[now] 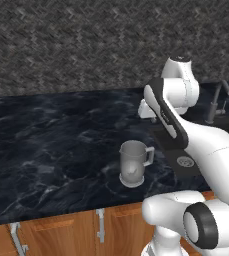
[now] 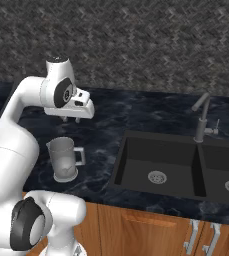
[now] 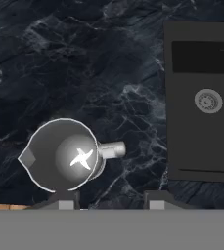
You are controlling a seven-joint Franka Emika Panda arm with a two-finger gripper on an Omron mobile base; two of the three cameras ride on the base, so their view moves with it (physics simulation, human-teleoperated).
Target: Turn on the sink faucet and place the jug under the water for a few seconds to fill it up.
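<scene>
The jug [image 1: 132, 164] stands upright on the dark marble counter, left of the sink [image 2: 158, 150], with its handle toward the sink. My gripper [image 2: 71, 120] hovers above the counter, a little behind and above the jug [image 2: 63, 159], pointing down. In the hand view the jug [image 3: 62, 155] sits just ahead of the left fingertip, and the gripper [image 3: 111, 202] is open with nothing between its fingers. The sink faucet [image 2: 202, 120] rises behind the divider between the two basins, far from the gripper. No water shows at its spout.
The sink's left basin [image 3: 201, 97] lies to the right of the jug, with a silver drain [image 3: 208, 101]. Wooden cabinet fronts [image 2: 146, 230] with metal handles run below the counter edge. A dark patterned wall [image 1: 86, 45] backs the counter.
</scene>
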